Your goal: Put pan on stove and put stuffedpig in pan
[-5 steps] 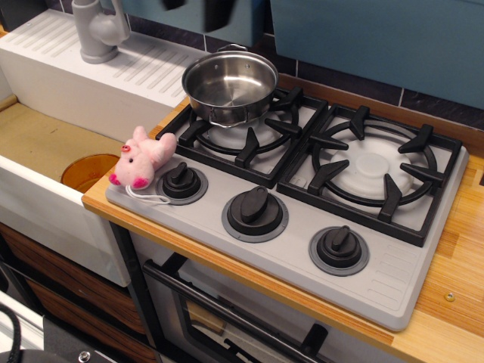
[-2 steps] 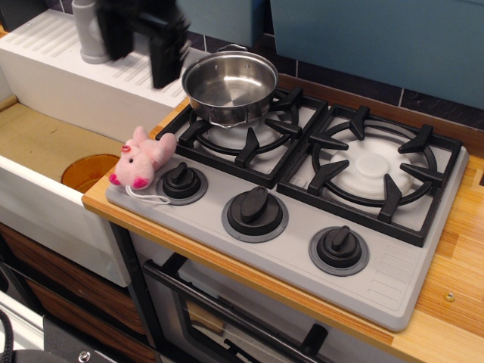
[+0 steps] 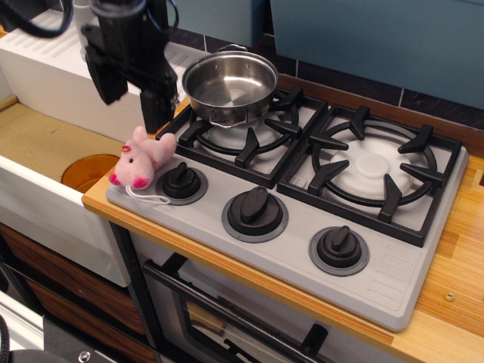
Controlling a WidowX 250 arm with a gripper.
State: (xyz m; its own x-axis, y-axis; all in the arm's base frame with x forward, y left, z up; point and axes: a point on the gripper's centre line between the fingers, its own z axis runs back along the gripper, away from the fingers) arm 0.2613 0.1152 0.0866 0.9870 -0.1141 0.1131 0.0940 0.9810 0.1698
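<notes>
The shiny steel pan (image 3: 229, 85) stands on the left rear burner grate of the grey stove (image 3: 393, 287). It looks empty. The pink stuffedpig (image 3: 142, 158) lies at the stove's front left corner, beside the leftmost knob, with its white string loop trailing in front. My black gripper (image 3: 133, 102) hangs just above and slightly behind the pig, left of the pan. Its two fingers (image 3: 158, 105) point down and stand apart, with nothing between them. It does not touch the pig.
A white sink (image 3: 45, 144) with an orange bowl in it lies left of the stove, with a grey tap (image 3: 89, 38) behind it. Three black knobs (image 3: 255, 211) line the stove's front. The right burner (image 3: 372, 168) is bare. Wooden counter (image 3: 454, 302) borders the stove.
My gripper has come down from the top edge toward the left front and now hangs just above the pig. The pan and the pig have not moved.
</notes>
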